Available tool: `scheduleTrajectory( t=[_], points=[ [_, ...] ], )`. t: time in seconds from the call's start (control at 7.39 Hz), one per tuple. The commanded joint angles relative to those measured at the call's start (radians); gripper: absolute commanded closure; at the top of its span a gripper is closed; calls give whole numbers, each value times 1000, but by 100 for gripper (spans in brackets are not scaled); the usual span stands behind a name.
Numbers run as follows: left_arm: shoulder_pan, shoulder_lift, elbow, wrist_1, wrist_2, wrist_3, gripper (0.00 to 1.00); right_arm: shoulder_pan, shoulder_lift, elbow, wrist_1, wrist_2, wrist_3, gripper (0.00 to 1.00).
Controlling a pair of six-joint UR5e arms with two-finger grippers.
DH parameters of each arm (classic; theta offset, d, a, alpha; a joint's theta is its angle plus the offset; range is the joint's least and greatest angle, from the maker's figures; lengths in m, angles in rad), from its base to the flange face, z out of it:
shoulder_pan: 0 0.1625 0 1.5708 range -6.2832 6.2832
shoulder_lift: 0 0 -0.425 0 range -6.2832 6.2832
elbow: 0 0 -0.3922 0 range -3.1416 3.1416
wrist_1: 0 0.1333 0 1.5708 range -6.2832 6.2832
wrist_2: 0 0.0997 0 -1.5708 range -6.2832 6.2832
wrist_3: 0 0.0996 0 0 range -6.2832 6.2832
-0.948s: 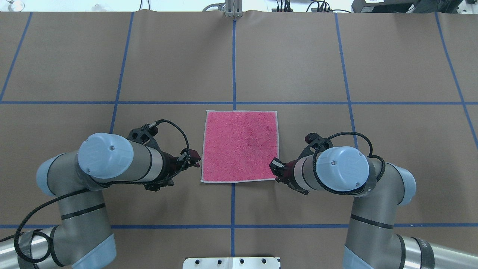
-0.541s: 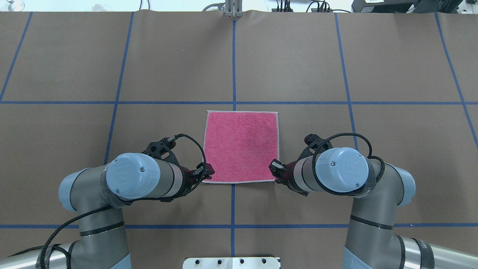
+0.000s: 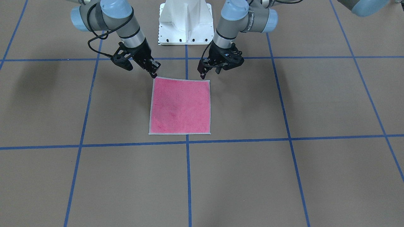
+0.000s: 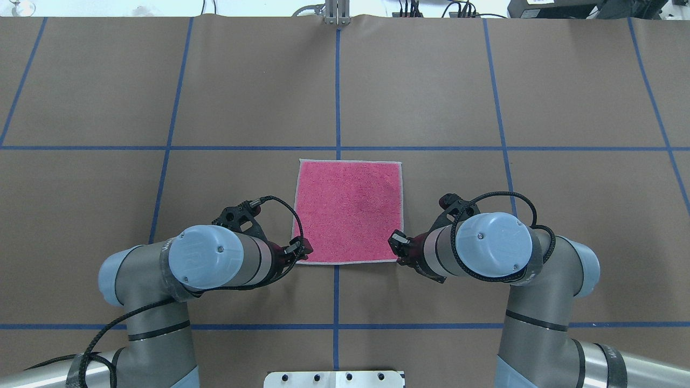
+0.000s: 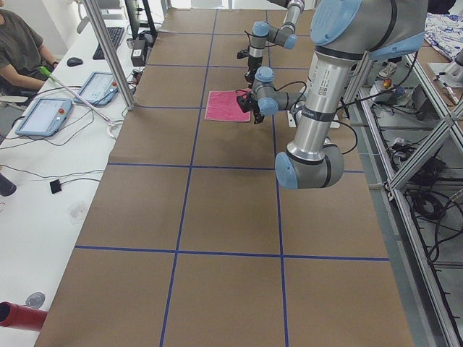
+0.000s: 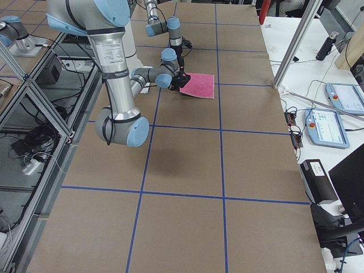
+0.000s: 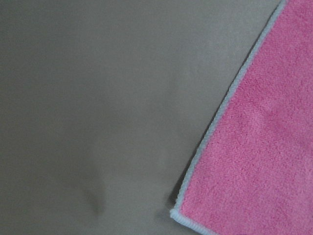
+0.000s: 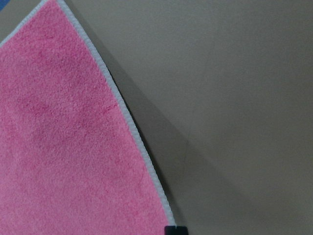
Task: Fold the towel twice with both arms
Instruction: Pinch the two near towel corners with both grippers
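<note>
Left black two-finger gripper [image 4: 299, 250] sat over the near-left corner of the small square terry towel [image 4: 347, 210]. Jaws were spread with nothing in them. Its wrist cam showed no fingertip, only that corner [image 7: 178, 215] low in frame.

Right black two-finger gripper [image 4: 397, 240] was shut, holding the cloth. It was at the towel's near-right corner. One black fingertip [image 8: 175, 229] showed right beside the light grey stitched edging [image 8: 142, 147]. Couldn't tell if the left gripper touched the cloth.

Key relation: the towel lay between the two grippers, inboard of both, and ran away from the robot toward the far side. It was square, so no real long axis. Its edges ran roughly parallel to the blue tape grid lines [image 4: 337, 91], and it straddled the centre line. Each arm was nearer its own corner, and the right looked better centred on its corner than the left.

The towel was mostly flat and unfolded, pink face up, on the brown paper-covered table [image 4: 242, 86]. The pile looked soft and fuzzy, with a faint darker patch near the middle. The paper looked smooth and matte.

My read: first fold not started. The likely next step is pinching the near-left corner too and carrying both to the far edge. The near-right corner was raised off the paper, but a left fingertip still has to get under the edging. It's limp terry, so it may slide or bunch instead of lifting.
</note>
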Motion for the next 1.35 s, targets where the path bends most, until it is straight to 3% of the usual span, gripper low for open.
scheduleTrajectory(
  t=[0.0, 0.41, 0.81, 1.22],
  points=[
    [1, -8, 20, -3, 5, 1, 28, 0, 1, 2, 0, 2, 0, 100],
    [-1, -18, 27, -4, 8, 2, 40, 0, 1, 0, 0, 0, 0, 100],
    [-1, -34, 48, -4, 13, 1, 41, 0, 3, 3, 2, 0, 0, 100],
    [-2, -36, 54, -4, 17, 1, 55, 0, 6, 2, 2, 0, 0, 100]
  ],
)
